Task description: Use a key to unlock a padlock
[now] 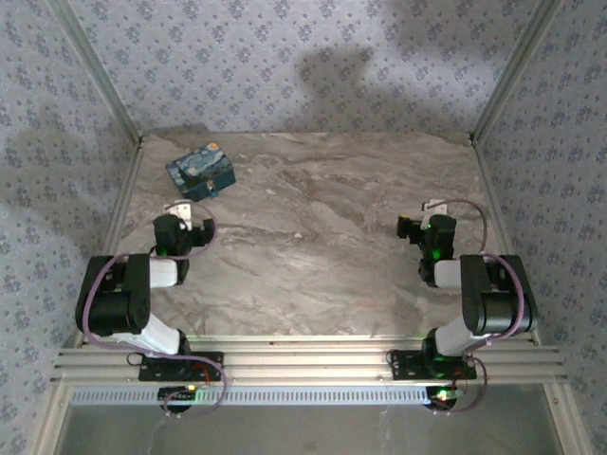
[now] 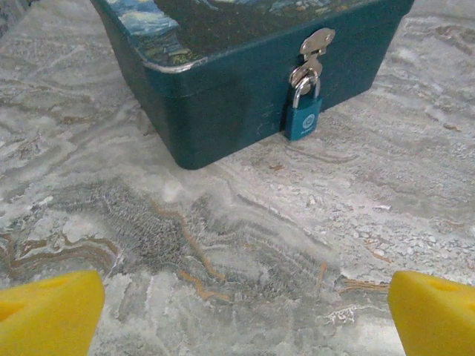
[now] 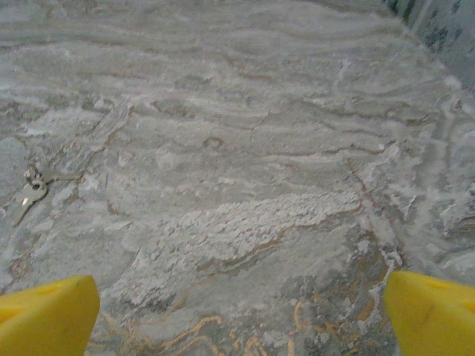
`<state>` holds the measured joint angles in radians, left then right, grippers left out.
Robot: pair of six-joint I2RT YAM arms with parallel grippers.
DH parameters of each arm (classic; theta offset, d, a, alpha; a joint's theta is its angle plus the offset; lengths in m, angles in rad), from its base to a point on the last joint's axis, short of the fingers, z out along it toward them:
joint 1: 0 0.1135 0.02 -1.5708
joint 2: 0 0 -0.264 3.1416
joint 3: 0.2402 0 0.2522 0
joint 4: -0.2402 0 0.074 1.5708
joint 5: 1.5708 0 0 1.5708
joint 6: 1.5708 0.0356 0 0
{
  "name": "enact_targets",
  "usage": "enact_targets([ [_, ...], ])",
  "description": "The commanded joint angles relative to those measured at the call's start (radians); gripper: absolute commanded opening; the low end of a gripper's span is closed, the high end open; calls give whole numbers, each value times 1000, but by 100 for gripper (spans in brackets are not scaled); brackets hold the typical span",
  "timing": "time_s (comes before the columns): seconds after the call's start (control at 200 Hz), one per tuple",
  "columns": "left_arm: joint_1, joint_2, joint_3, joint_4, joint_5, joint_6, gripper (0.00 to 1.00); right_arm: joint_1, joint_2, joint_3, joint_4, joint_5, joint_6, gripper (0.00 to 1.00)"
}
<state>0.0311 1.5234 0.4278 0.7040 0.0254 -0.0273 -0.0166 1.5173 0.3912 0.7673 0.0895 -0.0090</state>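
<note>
The padlock (image 2: 304, 113) — a small blue one with a silver shackle — hangs shut through the metal hasp (image 2: 316, 43) on the front of a dark teal box (image 2: 223, 96), whose lid carries a swirling blue-and-yellow print. The box sits on the marble counter (image 2: 245, 222), near its far left corner in the overhead view. The left pincer (image 2: 241, 320) is spread wide and holds nothing, its yellow fingertips (image 2: 48, 311) at the bottom corners of the left wrist view. It points at the front of the box from a short way off, with bare counter between it and the padlock.

Two keys lie flat on the counter together — silver, with what looks like a small ring at their heads. They are at the left of the right wrist view, ahead of the right pincer (image 3: 239, 319) and apart from it. That pincer is likewise spread wide and empty, with its yellow fingertips (image 3: 46, 315) low over the marble. In the overhead view the two pincers are on opposite sides of the counter, well apart.
</note>
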Motion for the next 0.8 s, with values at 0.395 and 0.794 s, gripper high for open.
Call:
enact_targets([
  [0.395, 128, 80, 791, -1085, -18, -393, 96, 229, 222, 973, -1023, 11, 194, 97],
  [0.794, 144, 535, 1310, -1241, 159, -517, 84, 447, 717, 1641, -1186, -131, 324, 87],
])
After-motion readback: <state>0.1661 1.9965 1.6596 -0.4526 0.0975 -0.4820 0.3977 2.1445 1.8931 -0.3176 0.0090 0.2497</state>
